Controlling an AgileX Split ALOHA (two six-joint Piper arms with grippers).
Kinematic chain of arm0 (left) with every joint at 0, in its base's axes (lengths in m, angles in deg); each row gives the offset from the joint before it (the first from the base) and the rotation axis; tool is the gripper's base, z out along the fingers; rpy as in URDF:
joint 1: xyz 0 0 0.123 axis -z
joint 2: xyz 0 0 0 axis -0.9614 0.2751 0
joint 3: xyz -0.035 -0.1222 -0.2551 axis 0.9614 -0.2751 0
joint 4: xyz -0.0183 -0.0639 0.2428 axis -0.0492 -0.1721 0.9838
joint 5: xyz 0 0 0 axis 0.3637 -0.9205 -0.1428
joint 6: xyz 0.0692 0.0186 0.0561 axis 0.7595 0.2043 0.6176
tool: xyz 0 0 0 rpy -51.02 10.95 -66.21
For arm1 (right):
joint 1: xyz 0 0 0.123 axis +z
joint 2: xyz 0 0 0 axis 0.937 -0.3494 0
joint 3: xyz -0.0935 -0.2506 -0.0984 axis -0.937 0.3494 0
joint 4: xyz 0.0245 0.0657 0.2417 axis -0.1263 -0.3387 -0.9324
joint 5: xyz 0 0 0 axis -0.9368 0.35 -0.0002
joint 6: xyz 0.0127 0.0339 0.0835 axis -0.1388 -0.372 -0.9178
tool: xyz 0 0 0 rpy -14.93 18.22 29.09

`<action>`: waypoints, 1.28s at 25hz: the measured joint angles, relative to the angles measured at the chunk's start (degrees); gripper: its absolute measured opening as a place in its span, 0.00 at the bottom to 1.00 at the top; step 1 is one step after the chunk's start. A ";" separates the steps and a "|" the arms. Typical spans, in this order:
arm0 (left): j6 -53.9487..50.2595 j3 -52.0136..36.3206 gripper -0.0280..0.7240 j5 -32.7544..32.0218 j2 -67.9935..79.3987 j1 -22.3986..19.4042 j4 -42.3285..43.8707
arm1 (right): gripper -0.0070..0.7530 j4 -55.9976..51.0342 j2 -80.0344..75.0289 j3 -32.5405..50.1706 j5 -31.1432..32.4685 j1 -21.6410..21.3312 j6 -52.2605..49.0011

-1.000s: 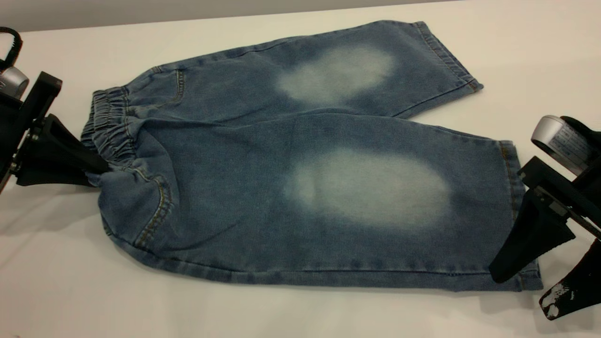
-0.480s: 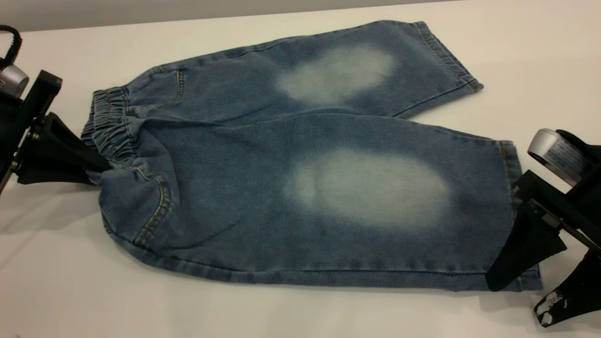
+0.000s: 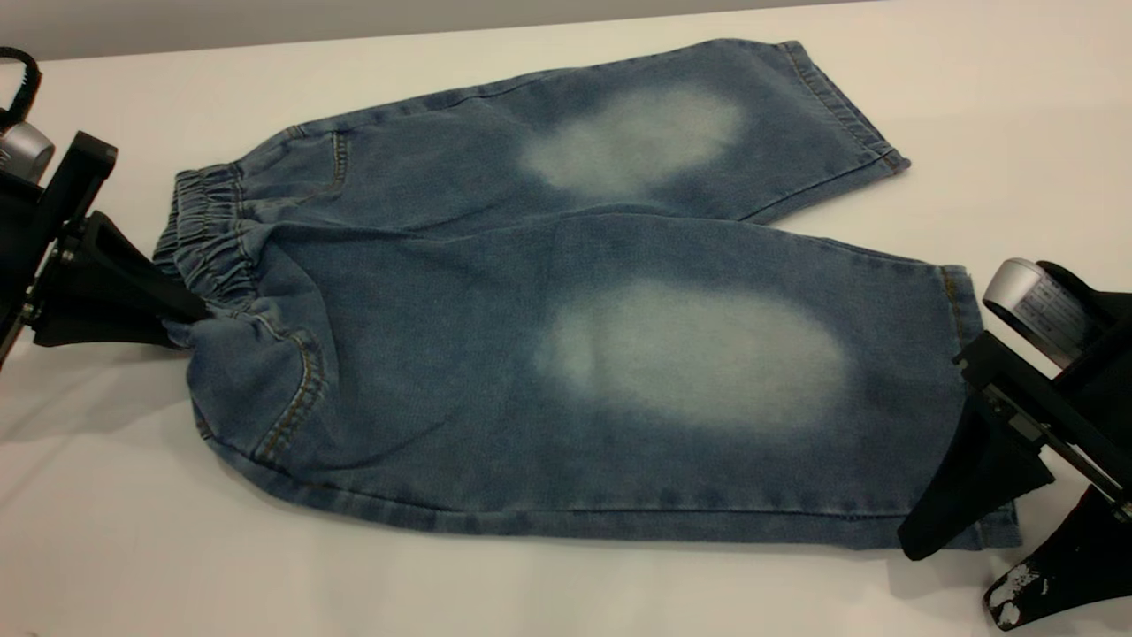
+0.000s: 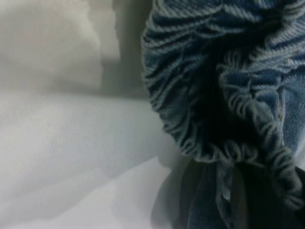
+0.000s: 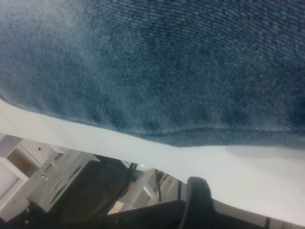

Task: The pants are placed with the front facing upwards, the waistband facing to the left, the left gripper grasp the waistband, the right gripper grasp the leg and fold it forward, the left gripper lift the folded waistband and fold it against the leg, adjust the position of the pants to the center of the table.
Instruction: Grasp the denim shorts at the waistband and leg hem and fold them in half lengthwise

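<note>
The blue denim pants [image 3: 460, 292] lie flat, front up, on the white table [image 3: 548, 593], with the elastic waistband [image 3: 208, 243] at the left. My left gripper [image 3: 181, 323] is shut on the waistband's near end; up close the gathered waistband [image 4: 190, 95] bunches between its dark fingers. The near leg [image 3: 707, 363] stretches right to its stitched hem [image 3: 959, 354]. My right gripper [image 3: 955, 579] is open at the hem's near corner. One finger [image 3: 964, 487] rests over the denim, and the white-scuffed fingertip [image 3: 1013, 597] is off the cloth. The right wrist view shows the leg [image 5: 167, 62] above bare table [image 5: 248, 167].
The far leg [image 3: 637, 133] angles toward the back right, its hem near the table's far edge [image 3: 354, 34]. Bare tabletop surrounds the pants, with a wide strip along the front. Shelving [image 5: 43, 181] shows beyond the table edge in the right wrist view.
My right gripper has come down a little toward the table, closing in on the leg hem's near corner with its fingers still apart. The left gripper and the pants have stayed put.
</note>
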 joint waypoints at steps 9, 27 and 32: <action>0.20 0.00 0.19 -0.17 0.00 0.00 0.00 | 0.55 -4.83 0.39 0.11 -2.75 0.00 4.88; 0.34 0.00 0.19 -0.84 0.00 0.00 -0.16 | 0.54 -14.32 6.12 -0.13 -11.56 -0.05 15.77; 0.34 0.00 0.19 -0.84 0.00 0.00 -0.16 | 0.48 -20.12 5.99 -0.08 -9.99 -0.05 21.45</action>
